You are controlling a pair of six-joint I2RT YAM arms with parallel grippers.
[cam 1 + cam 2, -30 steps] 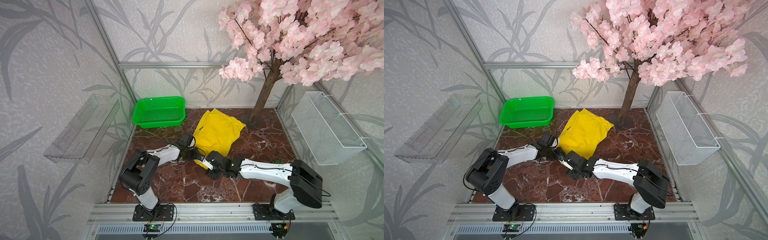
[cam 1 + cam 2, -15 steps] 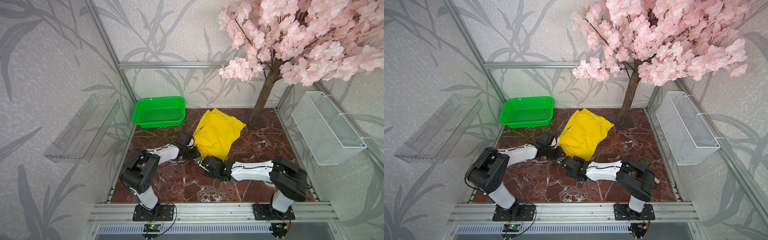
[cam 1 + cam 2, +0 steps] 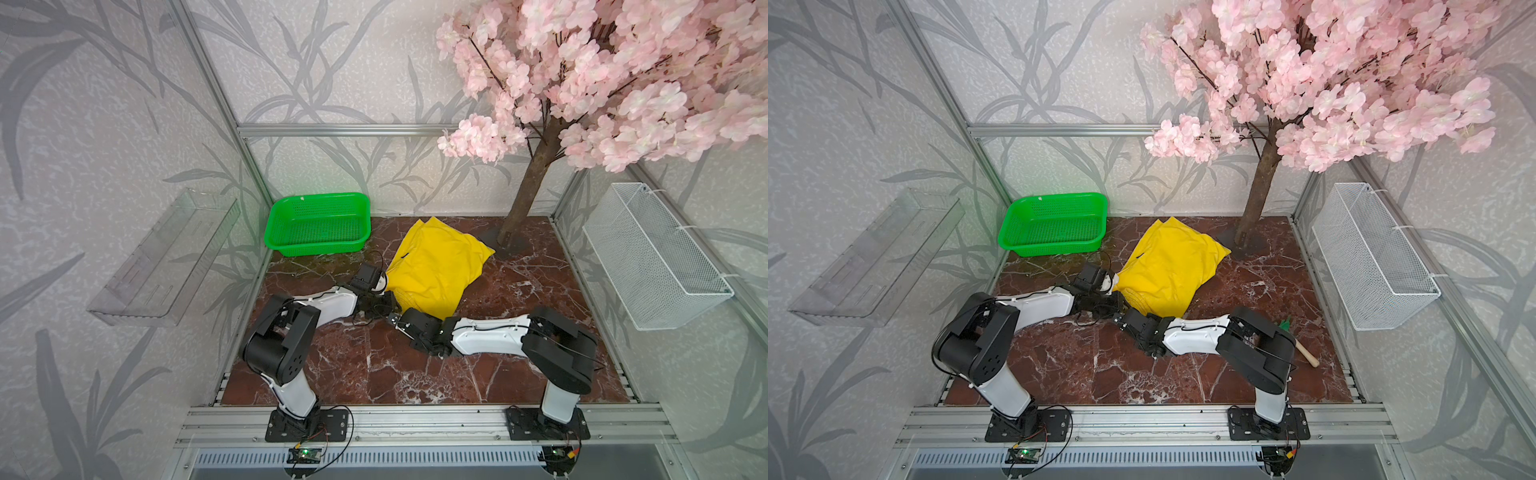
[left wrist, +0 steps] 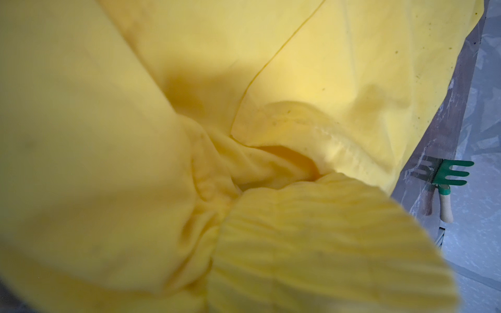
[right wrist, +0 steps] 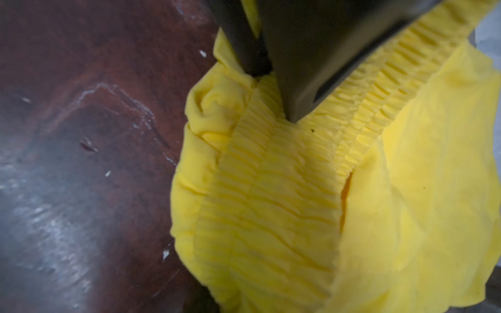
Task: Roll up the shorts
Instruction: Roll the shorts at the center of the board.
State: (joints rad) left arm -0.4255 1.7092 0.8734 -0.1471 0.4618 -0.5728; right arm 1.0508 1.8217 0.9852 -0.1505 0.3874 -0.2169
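Note:
The yellow shorts (image 3: 436, 266) lie spread on the marble table (image 3: 374, 365) toward the back, seen in both top views (image 3: 1167, 266). Both arms reach low to the near left corner. My left gripper (image 3: 392, 302) is part open at the fabric there. In the right wrist view its dark fingers (image 5: 311, 54) stand part open at the ribbed waistband (image 5: 271, 189). My right gripper (image 3: 395, 319) sits just in front of it at the same corner. Its fingers are buried under the bunched waistband, which rises into them. In the left wrist view, yellow cloth and the waistband (image 4: 311, 244) hide the left jaws.
A green basket (image 3: 318, 222) stands at the back left, close to the shorts. The tree trunk (image 3: 528, 195) and its base plate stand at the back right. A small green rake with a wooden handle (image 3: 1304, 353) lies behind the right arm. A wire basket (image 3: 652, 257) hangs on the right wall.
The right arm has folded back and its gripper has slid left to the shorts' near corner, closing on the waistband beside the left gripper. The left arm has stayed put.

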